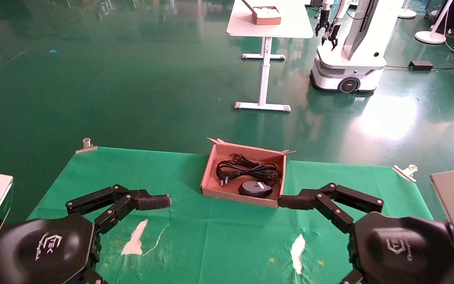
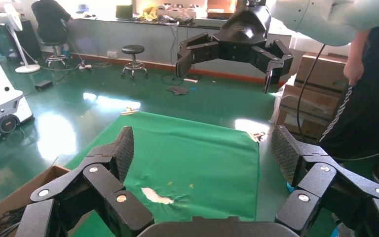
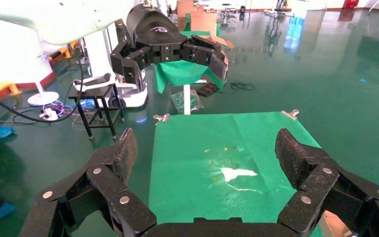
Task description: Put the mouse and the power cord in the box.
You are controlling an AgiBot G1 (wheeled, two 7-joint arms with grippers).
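The mouse (image 1: 255,189) lies inside the box (image 1: 209,172), near its front wall, with its pale patch facing up. Just behind it, also within the box, the power cord (image 1: 248,169) rests in bundled black loops, its chunky plug (image 1: 224,180) down toward the left front corner. The box itself is open-topped and sits at the far middle of the green cloth (image 1: 219,236) that covers the table, its small corner flaps sticking out at the back edge. In the head view the left gripper (image 1: 154,202) hangs above the cloth to the left of the box and well apart from it, while the right gripper (image 1: 290,202) hangs just off the box's right front corner; whether its fingertip touches the cardboard cannot be told from this view. Each wrist view shows its own gripper's jaws spread wide with nothing between them: the left gripper's fingers (image 2: 123,150) frame bare cloth, with a corner of the box at the edge of that view, and the right gripper's fingers (image 3: 122,154) likewise frame only cloth. White torn patches (image 1: 135,238) show through the cloth in front of both arms. Metal clips (image 1: 86,145) pin the cloth at its far corners. Beyond the table, on the glossy green floor, stand a white table (image 1: 268,23) carrying a smaller box with white contents (image 1: 265,15), and another robot (image 1: 353,51) on a wheeled base.
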